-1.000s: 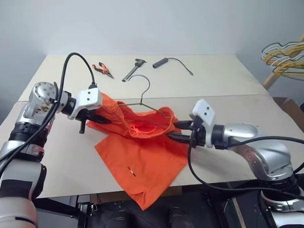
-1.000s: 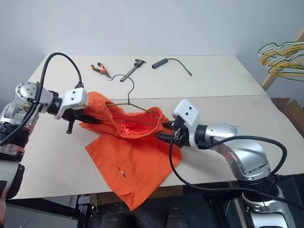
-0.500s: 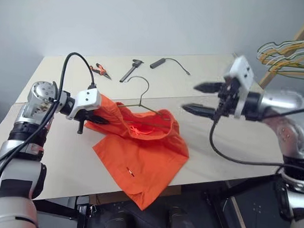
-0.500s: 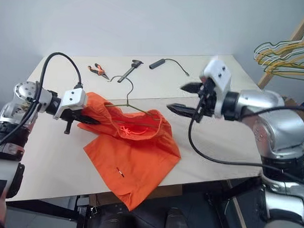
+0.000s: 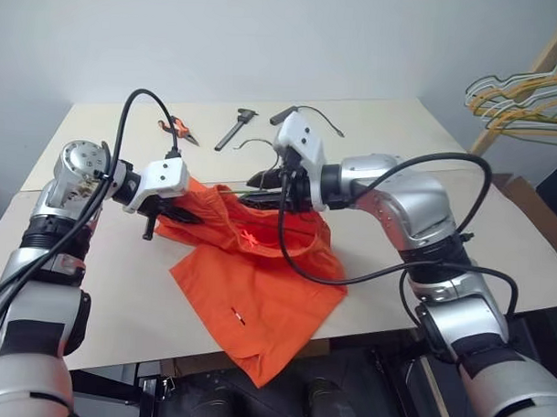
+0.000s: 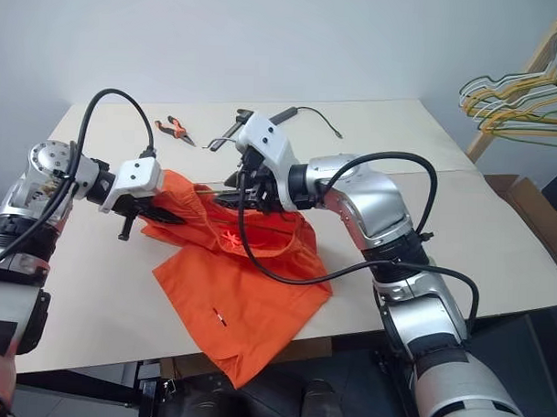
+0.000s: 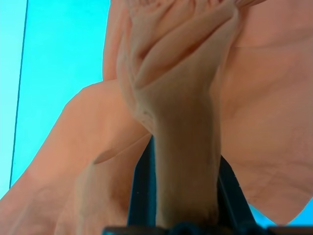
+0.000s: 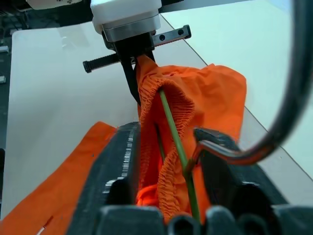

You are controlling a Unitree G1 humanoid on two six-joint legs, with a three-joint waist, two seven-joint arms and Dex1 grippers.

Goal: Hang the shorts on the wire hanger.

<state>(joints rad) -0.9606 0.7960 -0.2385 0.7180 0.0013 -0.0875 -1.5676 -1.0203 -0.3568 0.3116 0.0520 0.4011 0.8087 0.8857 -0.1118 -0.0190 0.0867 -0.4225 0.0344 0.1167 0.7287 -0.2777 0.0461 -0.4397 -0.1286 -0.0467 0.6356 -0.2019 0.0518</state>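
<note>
Right wrist view: the shorts are being shown bunched at the centre of the frame, their gathered waistband wrapped over the thin bar of the wire hanger, whose neck bends away at the lower right. In the left eye view the shorts are lying centre-left on the table, waistband raised, legs trailing toward the lower edge. The waistband is being pinched shut at its left end by the left gripper, probably so the opening is kept taut. The right gripper is being held partly parted around waistband and wire; whether either is being gripped cannot be told. Pliers are lying at the upper left.
</note>
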